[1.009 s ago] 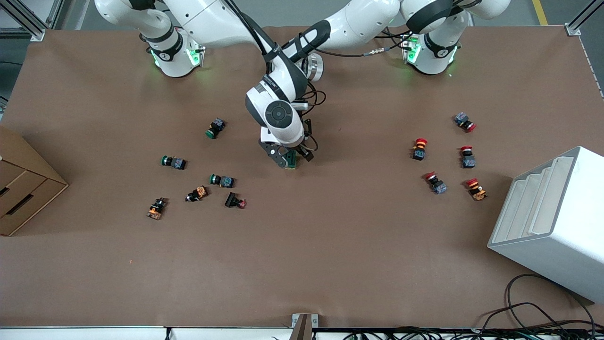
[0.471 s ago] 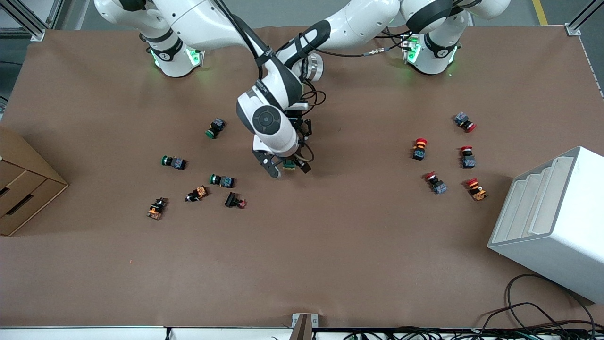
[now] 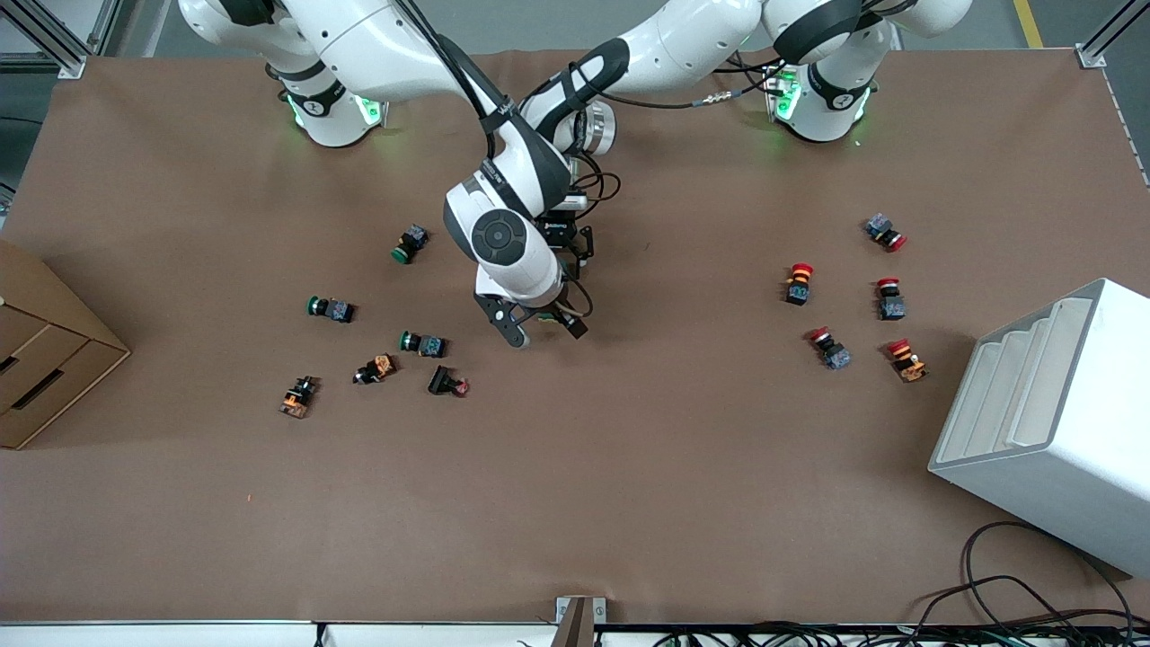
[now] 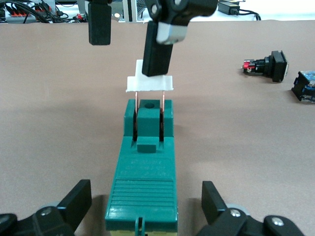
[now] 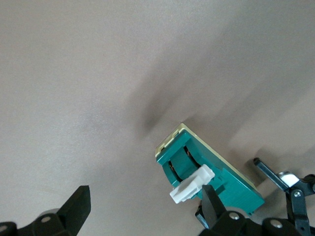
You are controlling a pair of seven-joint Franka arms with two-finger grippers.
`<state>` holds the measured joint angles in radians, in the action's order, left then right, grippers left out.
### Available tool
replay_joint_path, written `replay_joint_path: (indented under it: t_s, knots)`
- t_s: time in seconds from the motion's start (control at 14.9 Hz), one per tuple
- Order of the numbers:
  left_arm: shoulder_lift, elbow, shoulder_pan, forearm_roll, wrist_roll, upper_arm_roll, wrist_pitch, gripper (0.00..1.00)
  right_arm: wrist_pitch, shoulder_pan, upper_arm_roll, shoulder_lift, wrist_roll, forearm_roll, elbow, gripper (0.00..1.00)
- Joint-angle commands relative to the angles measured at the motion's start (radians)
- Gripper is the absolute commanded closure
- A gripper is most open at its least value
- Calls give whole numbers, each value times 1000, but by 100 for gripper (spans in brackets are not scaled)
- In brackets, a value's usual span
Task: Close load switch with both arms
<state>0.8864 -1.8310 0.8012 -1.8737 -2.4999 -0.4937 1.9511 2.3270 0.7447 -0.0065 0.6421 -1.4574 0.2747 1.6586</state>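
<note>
The load switch [image 4: 142,182], a dark-green block, lies flat on the brown table. Its white slider piece [image 4: 150,83] stands raised on two thin copper pins. My left gripper [image 4: 142,199] is open, its fingers straddling the block's end without touching it. My right gripper [image 5: 145,204] is open above the switch [image 5: 216,174], and one finger [image 4: 157,51] is close to the white slider [image 5: 192,184]. In the front view the right gripper [image 3: 545,331] covers most of the switch [image 3: 546,314] at mid-table. The right arm's wrist hides the left gripper there.
Green and orange push buttons [image 3: 422,342] lie scattered toward the right arm's end. Red ones [image 3: 799,282] lie toward the left arm's end, near a white slotted bin [image 3: 1051,422]. A cardboard box [image 3: 45,350] stands at the table edge. Two buttons [image 4: 268,66] lie close to the switch.
My right gripper has moved a little toward the front camera and toward the right arm's end, and now covers more of the switch. The left arm has stayed put.
</note>
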Motion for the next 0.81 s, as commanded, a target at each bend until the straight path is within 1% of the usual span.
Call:
replay_joint_path:
  t_s: [0.0,0.27,0.54,0.74]
  knots:
    - [17,10,13,-1,-34,6,14,1,14,-13,5,27,43,0,-10,0]
    - [17,12,13,-1,-34,6,14,1,71,-25,5,65,69,0,-22,0]
    - [17,12,13,-1,-34,6,14,1,69,-41,5,73,77,-2,-40,0]
    - [16,12,13,-1,-34,6,14,1,54,-86,5,64,147,-2,-71,0]
